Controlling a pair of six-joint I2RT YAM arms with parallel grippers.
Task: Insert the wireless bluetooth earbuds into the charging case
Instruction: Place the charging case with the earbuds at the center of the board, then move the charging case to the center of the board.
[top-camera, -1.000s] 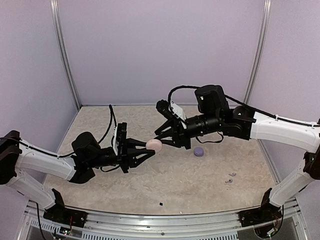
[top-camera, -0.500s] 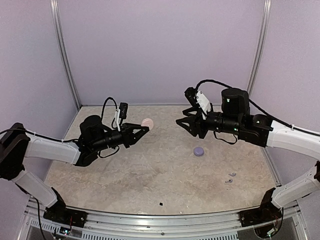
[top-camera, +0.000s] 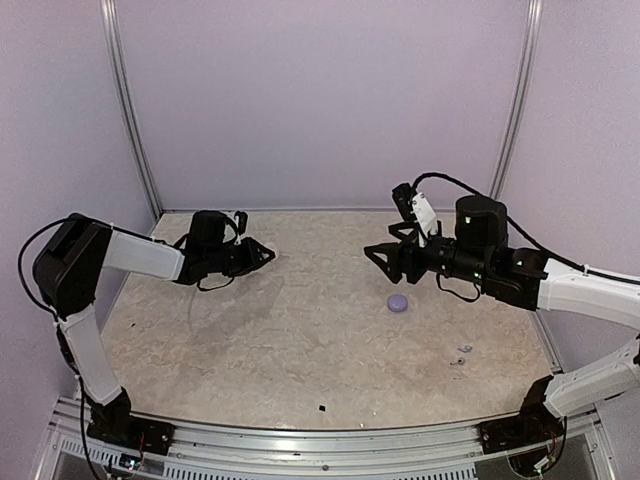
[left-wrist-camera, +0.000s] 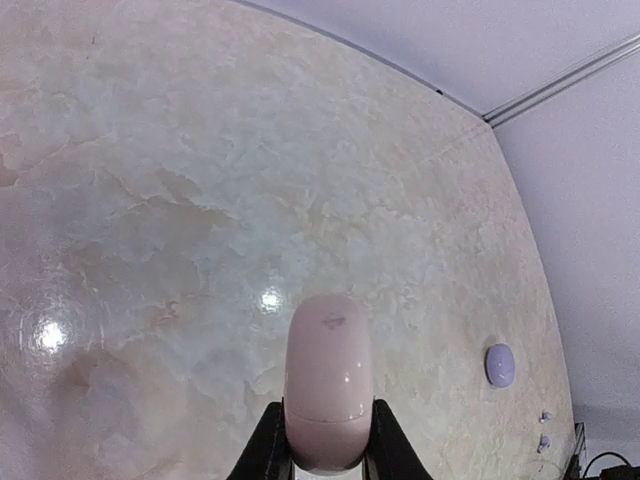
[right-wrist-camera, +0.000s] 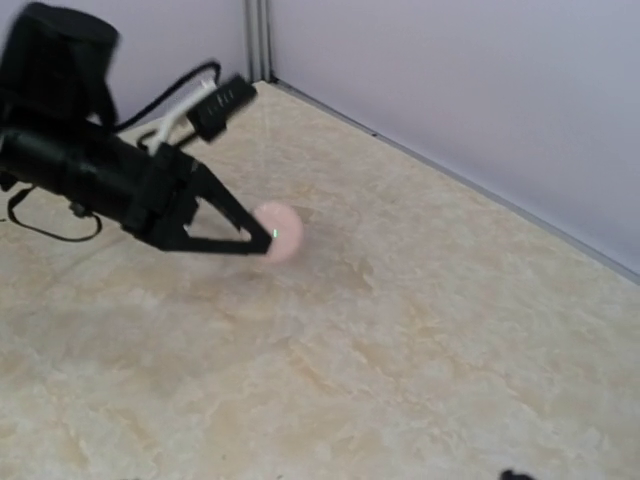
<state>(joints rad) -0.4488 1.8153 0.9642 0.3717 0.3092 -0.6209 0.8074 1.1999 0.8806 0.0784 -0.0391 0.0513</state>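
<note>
The two wireless bluetooth earbuds (top-camera: 460, 354) lie loose on the table (top-camera: 300, 350), close beside each other near its right edge, toward the near right corner. They are too small in every view to tell which way they face. Farther in from that edge, well apart from the earbuds and closer to the table's middle, sits a closed lilac charging case (top-camera: 398, 302), flat on the marbled top with nothing touching it. A second, pink charging case (left-wrist-camera: 327, 385) is off the surface: the left gripper (left-wrist-camera: 325, 440) is clamped tight on its near end, one dark finger on either side, and holds the closed pebble edge-on and low over the far left part of the table, not far from the far left corner. It does not touch the top. The right gripper (top-camera: 374, 262) hangs high above the table, pointing left across at the other arm. From overhead its fingers appear spread apart with nothing between them. A tiny dark speck (top-camera: 322, 408) lies near the middle of the near edge.
</note>
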